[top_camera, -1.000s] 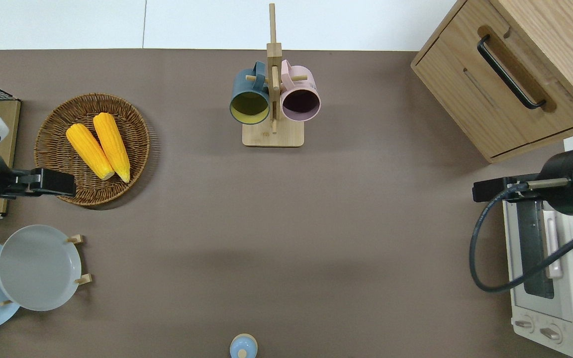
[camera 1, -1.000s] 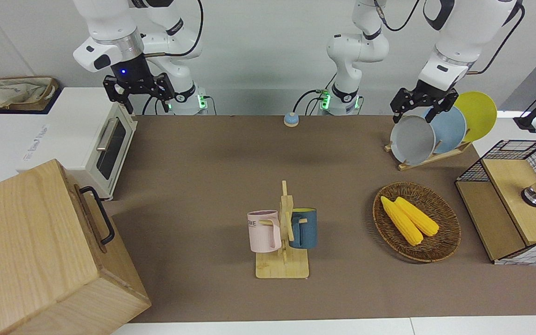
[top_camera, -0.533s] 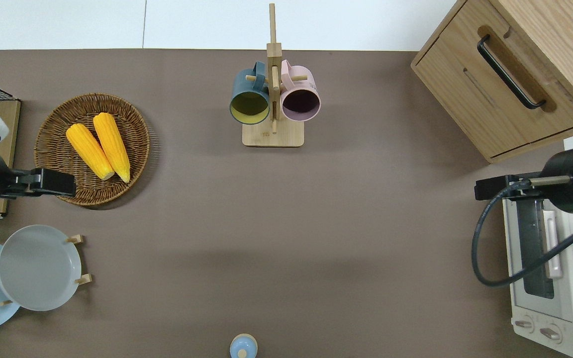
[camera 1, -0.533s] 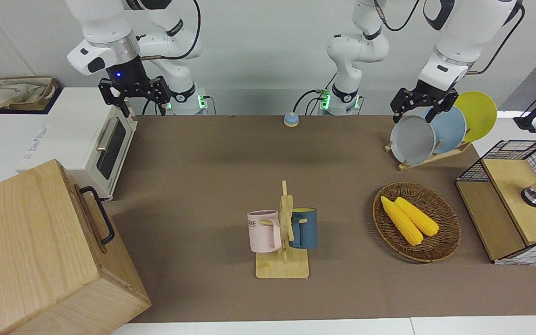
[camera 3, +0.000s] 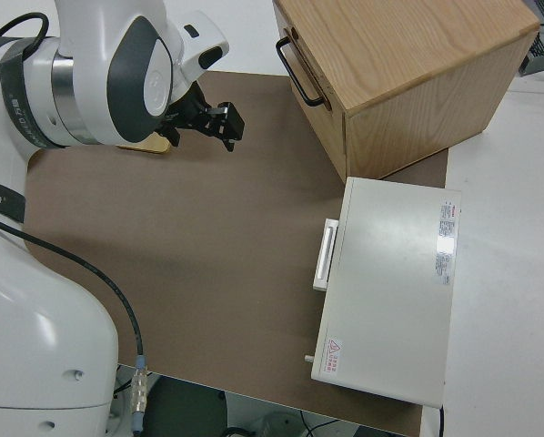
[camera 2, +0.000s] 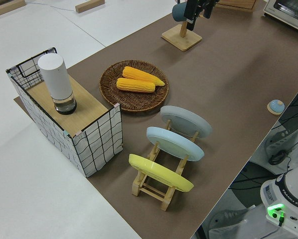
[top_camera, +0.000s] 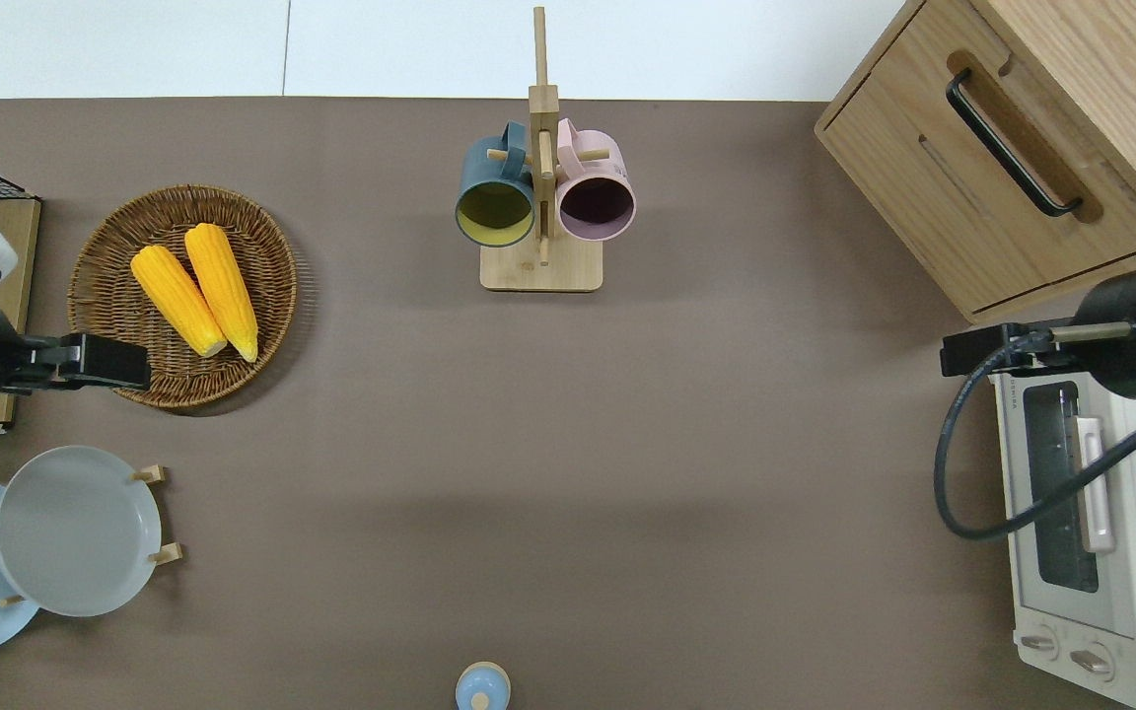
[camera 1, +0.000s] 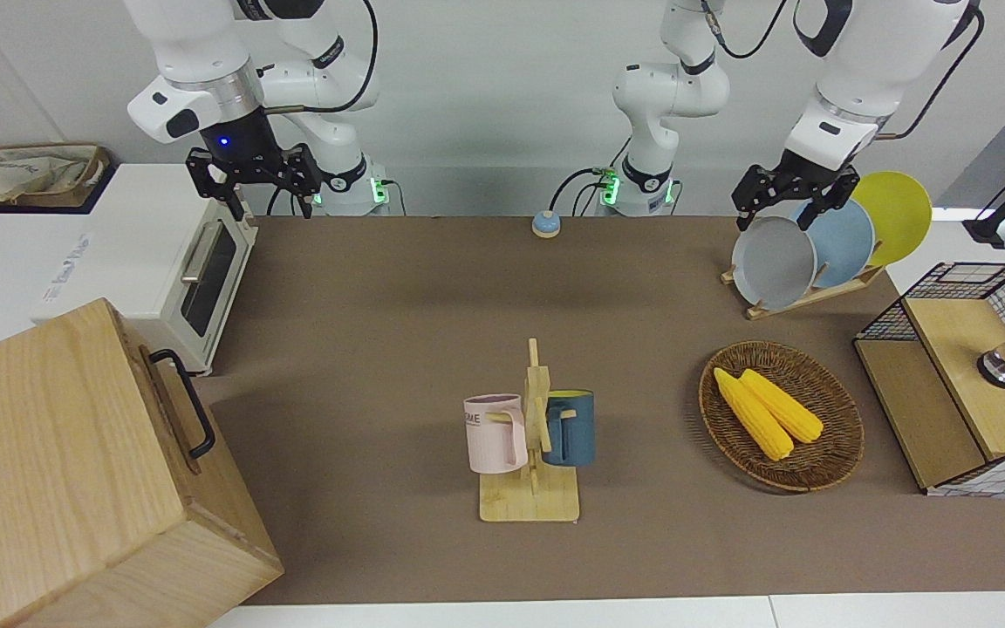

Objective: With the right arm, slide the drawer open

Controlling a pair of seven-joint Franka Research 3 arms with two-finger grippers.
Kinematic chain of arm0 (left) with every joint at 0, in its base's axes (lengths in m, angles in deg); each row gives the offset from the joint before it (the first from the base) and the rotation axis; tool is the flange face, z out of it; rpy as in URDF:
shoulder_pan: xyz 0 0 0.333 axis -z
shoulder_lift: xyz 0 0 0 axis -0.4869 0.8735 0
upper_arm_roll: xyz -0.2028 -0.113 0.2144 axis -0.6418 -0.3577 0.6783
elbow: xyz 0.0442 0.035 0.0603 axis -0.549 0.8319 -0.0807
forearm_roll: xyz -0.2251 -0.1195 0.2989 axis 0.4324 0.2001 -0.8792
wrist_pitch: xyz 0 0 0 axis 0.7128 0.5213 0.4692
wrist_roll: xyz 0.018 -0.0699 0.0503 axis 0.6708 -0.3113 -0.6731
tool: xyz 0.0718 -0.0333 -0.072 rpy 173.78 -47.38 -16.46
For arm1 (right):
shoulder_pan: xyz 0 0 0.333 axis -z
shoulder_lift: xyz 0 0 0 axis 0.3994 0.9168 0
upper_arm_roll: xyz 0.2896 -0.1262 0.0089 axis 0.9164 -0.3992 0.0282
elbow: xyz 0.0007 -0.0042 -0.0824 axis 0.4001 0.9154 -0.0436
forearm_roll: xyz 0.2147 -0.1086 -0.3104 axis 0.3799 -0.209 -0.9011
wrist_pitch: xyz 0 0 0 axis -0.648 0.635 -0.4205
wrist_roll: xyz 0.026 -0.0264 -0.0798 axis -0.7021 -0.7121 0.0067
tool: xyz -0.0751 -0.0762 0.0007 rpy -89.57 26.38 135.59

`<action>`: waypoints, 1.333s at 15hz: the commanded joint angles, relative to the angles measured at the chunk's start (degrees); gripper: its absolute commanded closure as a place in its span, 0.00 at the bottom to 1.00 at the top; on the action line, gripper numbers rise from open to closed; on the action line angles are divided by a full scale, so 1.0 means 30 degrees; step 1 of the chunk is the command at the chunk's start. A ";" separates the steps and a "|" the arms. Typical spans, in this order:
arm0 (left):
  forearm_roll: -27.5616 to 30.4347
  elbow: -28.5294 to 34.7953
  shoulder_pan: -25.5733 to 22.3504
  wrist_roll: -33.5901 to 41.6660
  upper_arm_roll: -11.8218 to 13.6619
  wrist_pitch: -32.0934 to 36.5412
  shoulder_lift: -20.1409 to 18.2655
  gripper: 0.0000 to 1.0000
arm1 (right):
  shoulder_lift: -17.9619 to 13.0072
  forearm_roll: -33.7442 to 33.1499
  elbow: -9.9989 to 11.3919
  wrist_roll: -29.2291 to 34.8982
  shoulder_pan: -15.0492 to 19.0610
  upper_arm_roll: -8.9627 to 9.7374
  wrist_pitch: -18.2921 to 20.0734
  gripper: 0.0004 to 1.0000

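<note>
1. Drawer position: the drawer (top_camera: 1007, 192) is the upper, shallow front of the pale wooden cabinet (camera 1: 58, 462) at the right arm's end of the table, at the edge farthest from the robots. It sits flush in the cabinet, so it reads as fully closed.

2. Handle: the black bar handle (top_camera: 1010, 146) lies across the drawer front. In the overhead view its long axis runs diagonally, because the cabinet is turned at an angle to the table edge.

3. Right gripper: the right gripper (top_camera: 967, 352) is up in the air over the brown mat beside the white toaster oven (camera 1: 153, 270) that adjoins the cabinet. Its fingers (camera 1: 206, 180) stand apart with nothing between them.

4. Governing relation: the handle lies farther out from the robots than the right gripper and well apart from it. The coming move probably calls for an outward reach, a descent to handle height, and fingers aligned to straddle the bar across its long axis. The pull then follows the drawer's own slanted direction.

5. Arm choice: the right arm is much the nearer. The left gripper (camera 1: 786, 194) is parked; it is open.

6. View comparison: the overhead view shows the handle's slant and the horizontal gap. The front view shows the gripper's height and its finger spread. The right side view shows the gripper (camera 3: 219, 126) clear of the cabinet face
</note>
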 commanded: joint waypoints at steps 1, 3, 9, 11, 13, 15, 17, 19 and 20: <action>-0.0242 -0.0041 0.0070 0.0027 0.0069 0.0274 -0.0159 0.00 | 0.0329 -0.1794 -0.0548 0.0755 0.0090 0.1308 0.0434 0.02; -0.0242 -0.0041 0.0070 0.0027 0.0069 0.0274 -0.0159 0.00 | 0.0591 -0.3667 -0.0518 0.1779 0.0061 0.2481 0.0434 0.02; -0.0242 -0.0041 0.0070 0.0027 0.0069 0.0274 -0.0159 0.00 | 0.1587 -0.8616 -0.0110 0.3891 -0.0056 0.5294 0.0404 0.01; -0.0242 -0.0042 0.0070 0.0027 0.0069 0.0274 -0.0159 0.00 | 0.2114 -1.0729 0.0184 0.4536 -0.0086 0.6379 0.0404 0.02; -0.0242 -0.0041 0.0070 0.0027 0.0040 0.0274 -0.0159 0.00 | 0.2408 -1.1758 0.0185 0.4597 -0.0115 0.6705 0.0434 0.02; -0.0242 -0.0041 0.0070 0.0027 0.0069 0.0274 -0.0159 0.00 | 0.2643 -1.3045 0.0272 0.4568 -0.0494 0.6735 0.0492 0.02; -0.0242 -0.0042 0.0070 0.0027 0.0069 0.0274 -0.0159 0.00 | 0.2848 -1.4479 0.0768 0.4568 -0.0816 0.6793 0.0492 0.02; -0.0242 -0.0041 0.0070 0.0027 0.0069 0.0274 -0.0159 0.00 | 0.3227 -1.6119 0.1179 0.4626 -0.0906 0.7347 0.0579 0.02; -0.0242 -0.0041 0.0070 0.0027 0.0069 0.0274 -0.0159 0.00 | 0.3403 -1.6969 0.1326 0.4626 -0.0935 0.7524 0.0696 0.02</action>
